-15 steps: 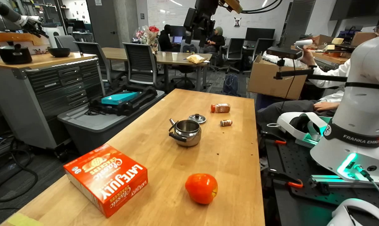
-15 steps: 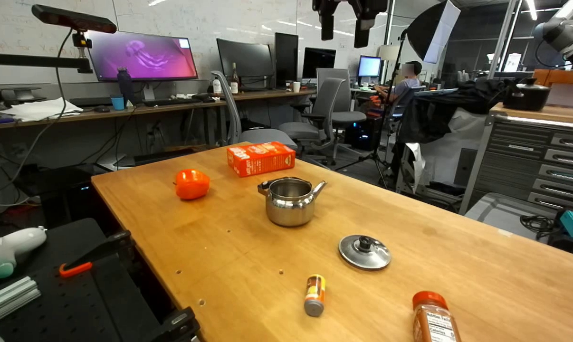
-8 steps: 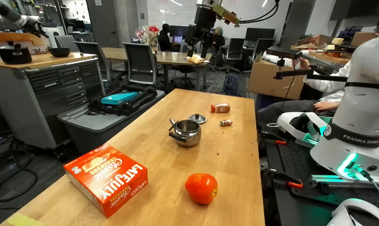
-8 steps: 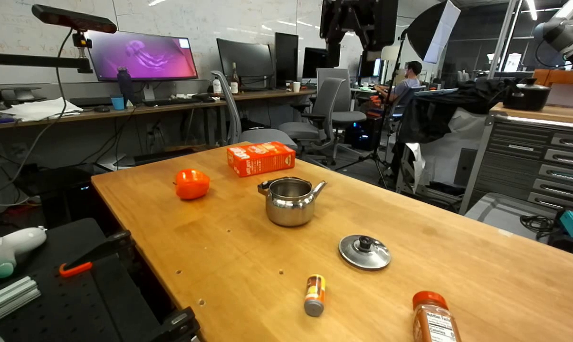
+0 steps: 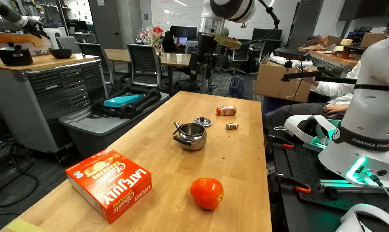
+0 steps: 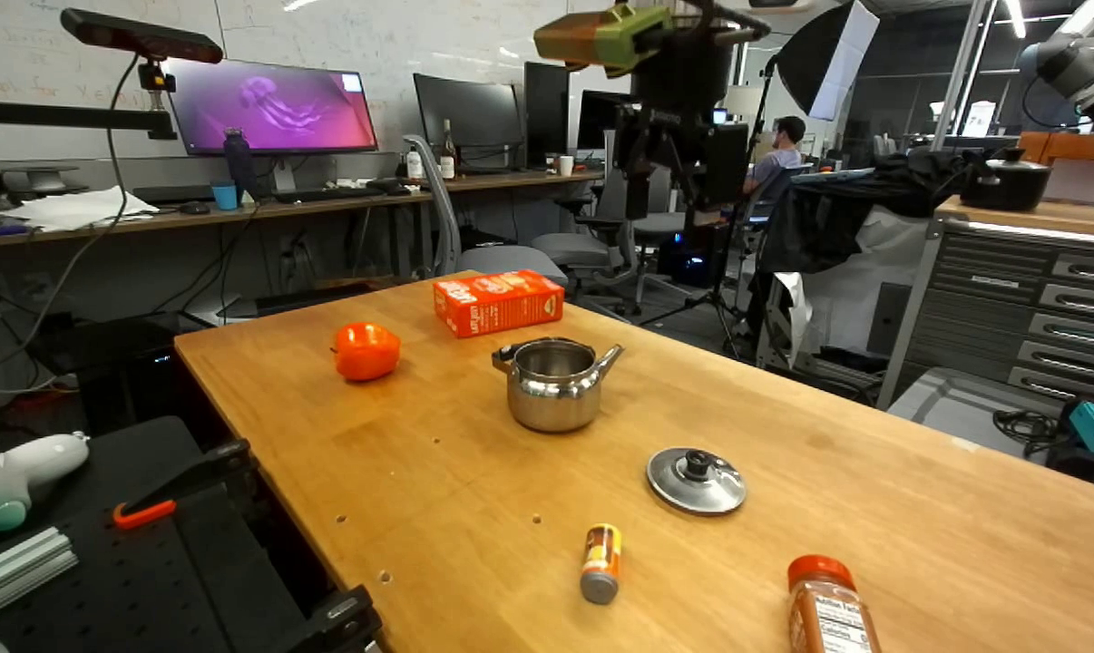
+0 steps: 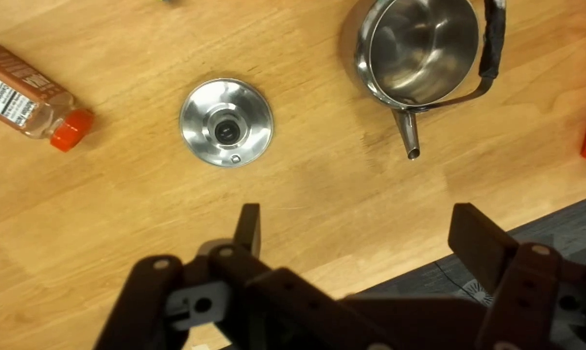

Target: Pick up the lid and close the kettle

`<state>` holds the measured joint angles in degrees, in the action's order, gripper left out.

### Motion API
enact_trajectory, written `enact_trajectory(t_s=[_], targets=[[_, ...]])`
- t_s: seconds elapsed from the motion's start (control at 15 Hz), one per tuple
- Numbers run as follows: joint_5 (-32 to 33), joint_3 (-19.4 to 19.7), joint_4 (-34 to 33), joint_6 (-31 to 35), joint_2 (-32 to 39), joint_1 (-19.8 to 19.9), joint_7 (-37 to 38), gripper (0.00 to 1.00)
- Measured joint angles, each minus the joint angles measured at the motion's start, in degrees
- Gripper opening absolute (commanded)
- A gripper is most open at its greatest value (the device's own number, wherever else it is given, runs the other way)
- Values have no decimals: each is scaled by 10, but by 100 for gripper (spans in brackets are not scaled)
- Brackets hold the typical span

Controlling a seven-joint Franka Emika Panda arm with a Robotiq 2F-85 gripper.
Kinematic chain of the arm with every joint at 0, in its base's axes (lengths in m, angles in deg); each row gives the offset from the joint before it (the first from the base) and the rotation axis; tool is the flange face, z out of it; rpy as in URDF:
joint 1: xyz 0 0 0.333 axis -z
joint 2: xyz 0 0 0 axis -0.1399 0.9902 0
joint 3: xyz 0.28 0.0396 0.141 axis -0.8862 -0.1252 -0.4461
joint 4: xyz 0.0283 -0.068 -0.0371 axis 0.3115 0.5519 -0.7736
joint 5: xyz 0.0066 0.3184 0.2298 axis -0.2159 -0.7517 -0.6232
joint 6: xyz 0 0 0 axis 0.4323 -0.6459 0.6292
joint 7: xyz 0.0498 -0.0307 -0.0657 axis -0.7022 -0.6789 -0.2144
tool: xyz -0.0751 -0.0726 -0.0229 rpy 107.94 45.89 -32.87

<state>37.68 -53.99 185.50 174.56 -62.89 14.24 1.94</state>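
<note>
In an exterior view, a cracker box lies by the table's left edge, an orange-red pepper nearer the right, a bottle near the far edge.

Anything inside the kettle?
Wrist view: bare, shiny metal inside the kettle, no contents visible; the frame's top edge crops it slightly. The passage inside the spout is covered by its walls, so can't tell there.

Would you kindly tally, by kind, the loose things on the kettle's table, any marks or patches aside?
Metalware: 2 (kettle, lid)
Packages: 3 (box, bottle, canister)
Vegetable, by its look: 1 (orange-red pepper)
Total: 6
</note>
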Motion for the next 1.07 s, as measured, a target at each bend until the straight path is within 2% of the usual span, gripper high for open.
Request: enact_trajectory(t_s=[0.53, 1.07], targets=[[0, 8, 10, 73, 64, 6, 14, 100], [-7, 15, 8, 95, 100, 26, 14, 100]])
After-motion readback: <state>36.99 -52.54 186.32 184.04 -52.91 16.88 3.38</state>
